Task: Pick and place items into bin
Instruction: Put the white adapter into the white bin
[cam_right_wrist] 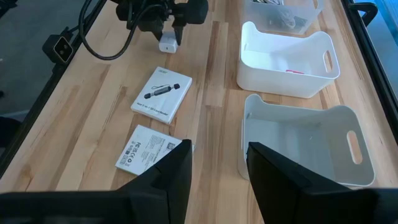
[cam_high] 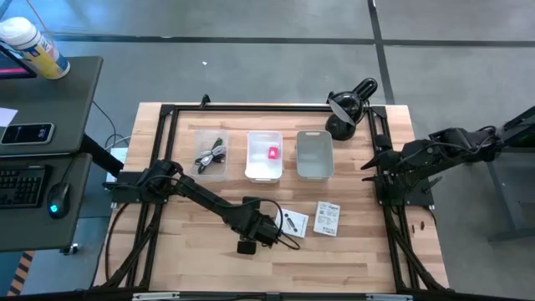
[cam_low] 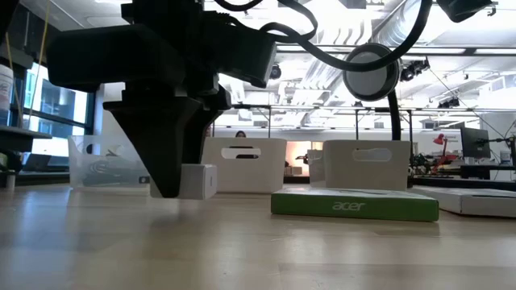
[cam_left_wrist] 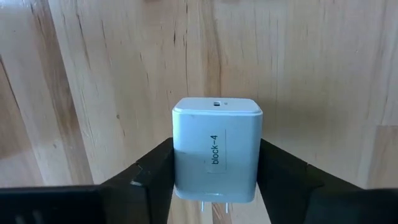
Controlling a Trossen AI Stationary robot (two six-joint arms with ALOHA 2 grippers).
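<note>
Two cards (cam_right_wrist: pixel 160 93) near left pincer (cam_left_wrist: pixel 214 186) — apparently gripping white cube (cam_left_wrist: pixel 216 149).

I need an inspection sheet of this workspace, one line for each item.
Surface: wooden table.
Job's things: white charger block gripped; two white packets on the table; clear bin holds a black cable; white bin holds a pink piece; grey bin.
Clutter: black rounded object at the table's far edge.
Grippers: left gripper shut on the block; right gripper open, waiting at the table's right edge.
Cables: left arm's own cable.
Surroundings: desk with keyboard.
</note>
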